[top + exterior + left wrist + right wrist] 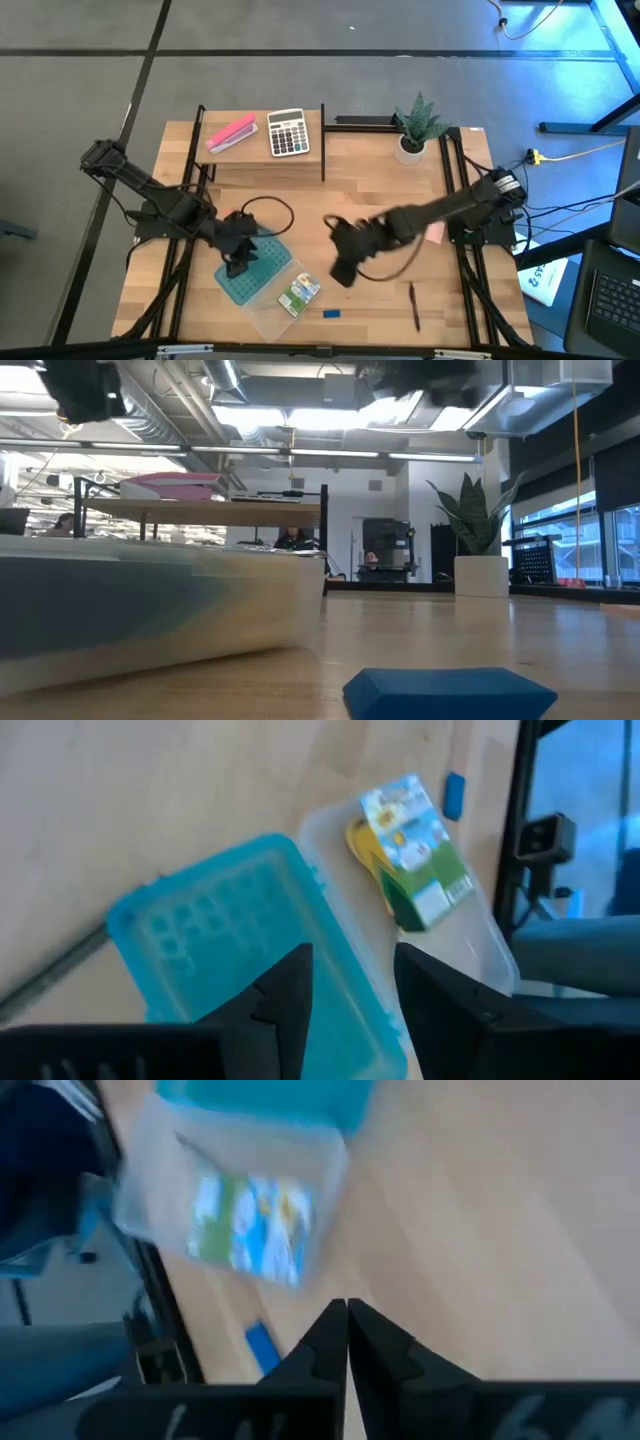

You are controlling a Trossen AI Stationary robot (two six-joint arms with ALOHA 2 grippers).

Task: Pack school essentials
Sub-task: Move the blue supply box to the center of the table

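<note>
The left arm reaches from the table's left edge toward the middle, bent at the elbow, and its gripper hangs above the blue lid. In the left wrist view its 2 fingers stand apart with a clear gap, nothing between them, and the lid lies just below them.

The right arm stretches from the right edge across the table in a long low line, wrist turned down toward the front. Its gripper hovers over bare wood just right of the clear box. In the right wrist view the 2 fingers are pressed together, holding nothing.

The clear box sits at the front of the table, partly under the lid. The crayon box lies inside it, tilted; in the left wrist view something yellow shows beneath the crayon box, too hidden to identify. The eraser lies on the wood just in front of the clear box, apart from it; it fills the foreground of the low view. A thin stick, a pen or pencil, lies on the wood to the right of the eraser, well apart from the box.

On the shelf at the back lie a pink block and a calculator. A potted plant stands at the back right.
</note>
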